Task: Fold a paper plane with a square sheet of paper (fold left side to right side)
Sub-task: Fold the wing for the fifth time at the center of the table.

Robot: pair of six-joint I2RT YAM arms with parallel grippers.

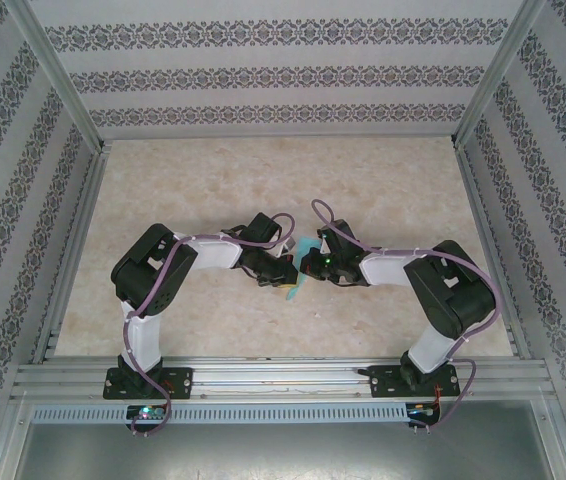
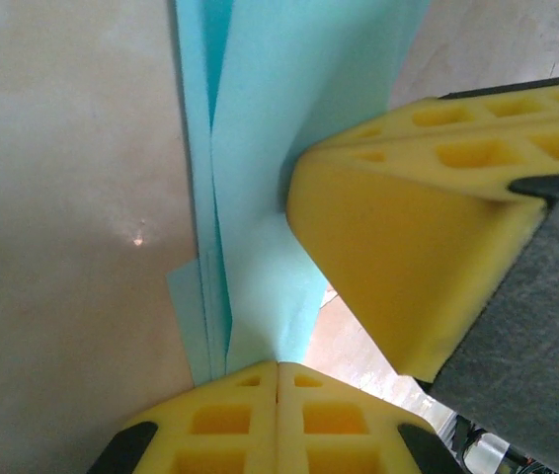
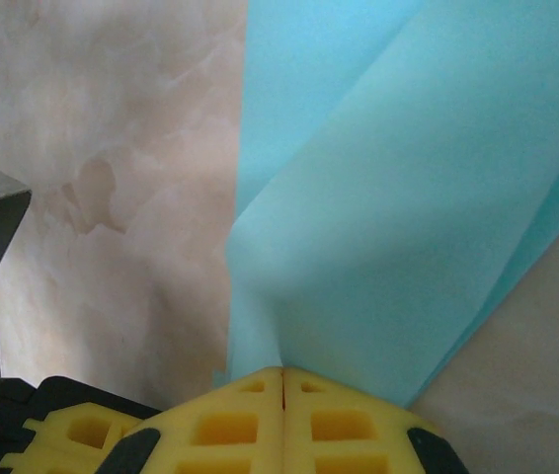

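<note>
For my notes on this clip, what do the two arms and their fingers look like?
Both the left arm and right arm have white link sections between bulky black joint housings, on black bases. A lilac cable loops along each. A green light glows at the right wrist. The left gripper and right gripper have yellow fingers moulded with square pockets, on black mounts.

No legible text, labels, brands, numbers or signs on anything.
</note>
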